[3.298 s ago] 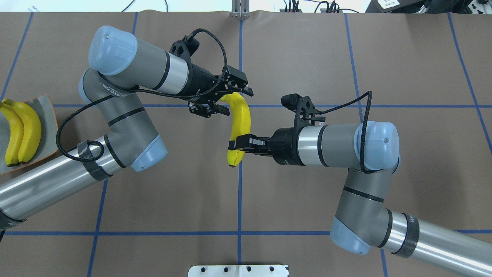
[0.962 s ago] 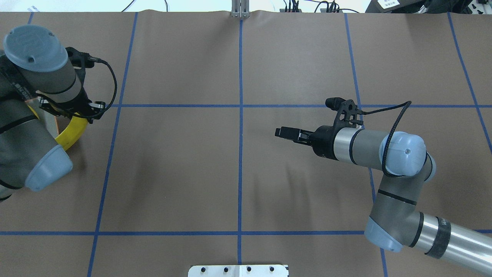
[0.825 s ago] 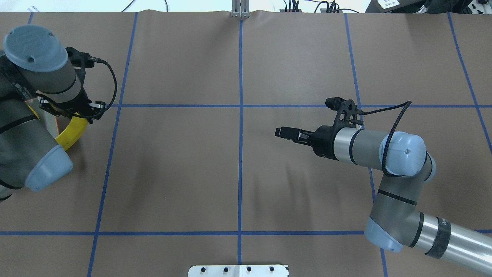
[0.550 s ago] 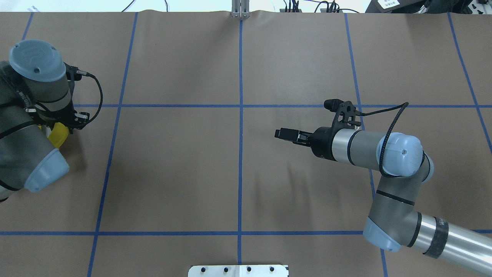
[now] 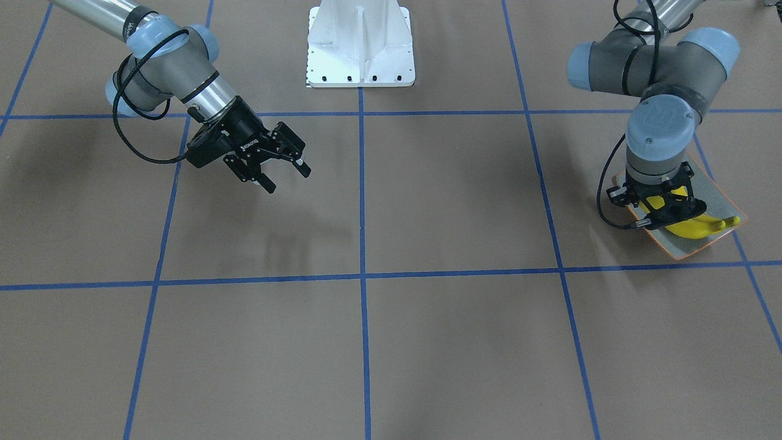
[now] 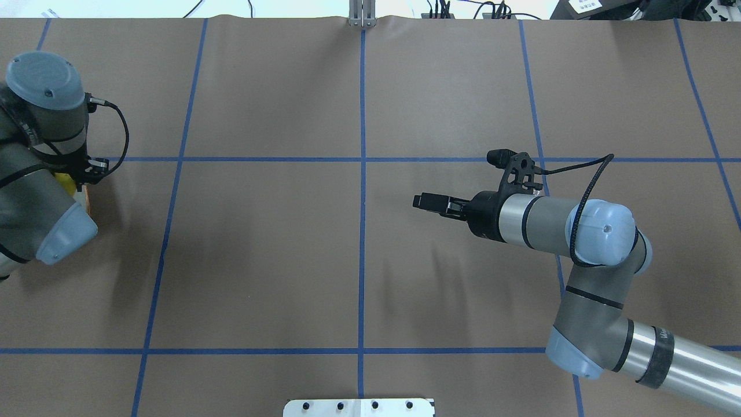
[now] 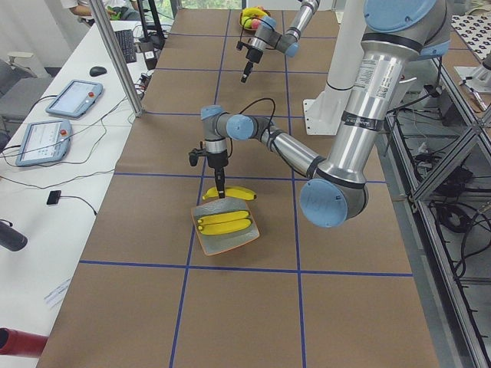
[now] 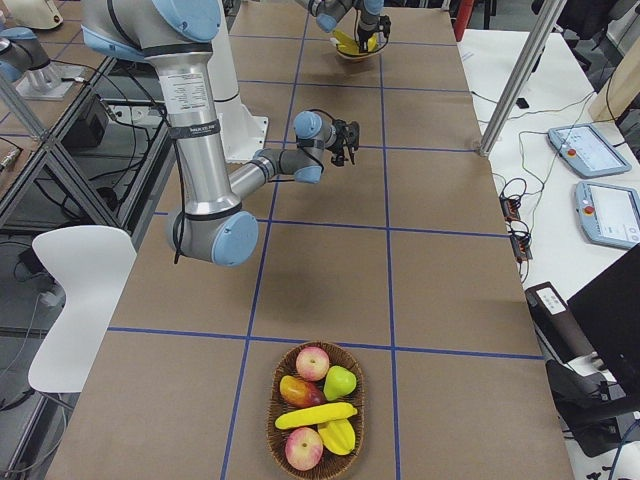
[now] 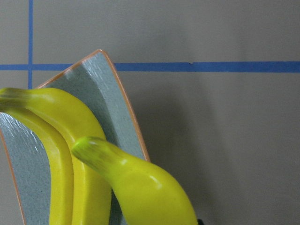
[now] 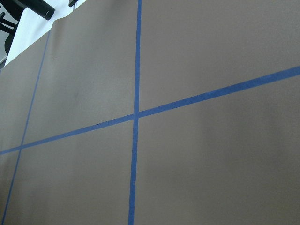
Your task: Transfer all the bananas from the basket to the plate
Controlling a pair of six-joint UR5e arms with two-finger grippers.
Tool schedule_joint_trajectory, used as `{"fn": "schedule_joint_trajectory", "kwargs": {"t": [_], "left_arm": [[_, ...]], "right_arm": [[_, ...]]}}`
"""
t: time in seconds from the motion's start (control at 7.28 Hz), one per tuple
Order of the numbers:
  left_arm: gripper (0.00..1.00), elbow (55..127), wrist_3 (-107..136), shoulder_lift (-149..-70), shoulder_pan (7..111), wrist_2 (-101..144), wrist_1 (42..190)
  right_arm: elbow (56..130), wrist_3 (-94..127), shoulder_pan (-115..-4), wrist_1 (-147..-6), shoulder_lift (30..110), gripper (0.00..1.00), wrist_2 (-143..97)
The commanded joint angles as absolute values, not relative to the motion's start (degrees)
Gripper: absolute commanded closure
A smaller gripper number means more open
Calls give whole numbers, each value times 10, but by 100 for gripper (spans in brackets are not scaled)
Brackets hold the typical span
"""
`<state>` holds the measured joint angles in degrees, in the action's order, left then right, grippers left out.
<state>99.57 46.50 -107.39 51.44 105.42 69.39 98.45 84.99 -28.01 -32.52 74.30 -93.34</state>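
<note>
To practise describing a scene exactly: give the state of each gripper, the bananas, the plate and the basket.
left gripper: shut on held banana, at the plate's edge.
right gripper: open, empty, in the air.
plate: holds two bananas side by side.
basket: holds fourth banana among other fruit.

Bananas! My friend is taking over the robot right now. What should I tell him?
Left gripper: shut on the third banana, at the plate edge, not released yet.
Right gripper: open, holding nothing.
Done: two bananas lie on the plate.
Left: let this one go, then fetch the last banana from the basket.
</note>
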Motion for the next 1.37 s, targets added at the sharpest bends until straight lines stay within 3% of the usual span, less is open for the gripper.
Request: {"fn": "schedule_joint_trajectory", "kwargs": {"t": [0.0,1.24], "left_arm": [[100,968,468,-1078,519,1050,696],[100,945,468,-1084,526,1038,699]], "right_arm": [[984,850,-279,-325,743,0,-932],[988,851,-278,-326,742,0,-917]]}}
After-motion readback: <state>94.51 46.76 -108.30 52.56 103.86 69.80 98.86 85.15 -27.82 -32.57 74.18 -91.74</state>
